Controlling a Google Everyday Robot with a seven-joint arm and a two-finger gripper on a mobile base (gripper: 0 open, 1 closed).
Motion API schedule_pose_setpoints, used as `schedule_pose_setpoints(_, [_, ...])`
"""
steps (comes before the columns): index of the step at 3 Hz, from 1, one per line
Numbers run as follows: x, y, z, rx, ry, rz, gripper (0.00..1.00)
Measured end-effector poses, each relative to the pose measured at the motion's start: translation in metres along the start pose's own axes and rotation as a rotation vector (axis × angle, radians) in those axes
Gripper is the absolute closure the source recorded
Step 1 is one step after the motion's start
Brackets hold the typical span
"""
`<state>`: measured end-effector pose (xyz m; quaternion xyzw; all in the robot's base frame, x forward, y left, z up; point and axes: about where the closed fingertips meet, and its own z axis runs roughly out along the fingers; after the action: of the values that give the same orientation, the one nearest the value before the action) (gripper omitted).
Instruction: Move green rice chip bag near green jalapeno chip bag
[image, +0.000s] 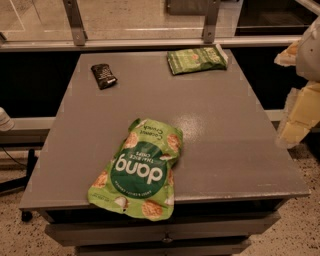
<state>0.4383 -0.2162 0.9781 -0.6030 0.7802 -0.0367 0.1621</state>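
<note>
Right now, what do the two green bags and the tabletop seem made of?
Green rice chip bag: probably glossy printed plastic film, creased, with sheen. Green jalapeno chip bag: similar film, seemingly duller. Table: smooth grey laminate or painted surface, showing glare. The gripper hangs at the view's right edge.

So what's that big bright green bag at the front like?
The green rice chip bag is a crinkled lime-green pouch with "dang" in white on a dark green circle and pictured round chips. It lies flat at the front edge of the table, one end overhanging, print upside down. Nothing else touches it; the pincer is off to the right.
</note>
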Motion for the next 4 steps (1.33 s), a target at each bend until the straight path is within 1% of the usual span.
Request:
schedule_pose_setpoints(1, [0.0,0.0,0.0,0.0,0.0,0.0,0.0])
schedule_pose_setpoints(2, [-0.005,0.0,0.003,0.015,-0.036,-0.004,0.0])
schedule_pose_setpoints(3, [-0.014,-0.006,0.013,0.045,-0.121,0.002,0.0])
schedule_pose_setpoints(4, [-0.027,-0.021,0.019,0.098,-0.215,-0.011,0.0])
